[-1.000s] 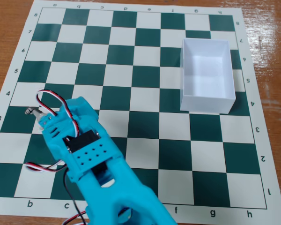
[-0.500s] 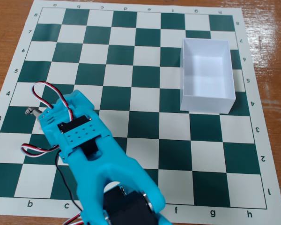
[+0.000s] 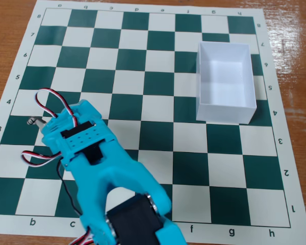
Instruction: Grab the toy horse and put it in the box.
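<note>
— Wooden tabletop point(image 3: 10, 20) under a green-and-white chessboard mat point(image 3: 158, 107), right? Where's the tiny white-grey plastic horse figurine point(image 3: 34, 121)?

— At the mat's left side in the fixed view, on the dark square of row 3, poking out beside the arm's tip.

— And the bright blue plastic gripper point(image 3: 47, 127)?

— Right over the figurine; its own body hides the fingers, so I can't tell if they're apart or closed.

— The white open-topped rectangular box point(image 3: 225, 107)?

— Well apart, upper right, holding nothing.
</note>
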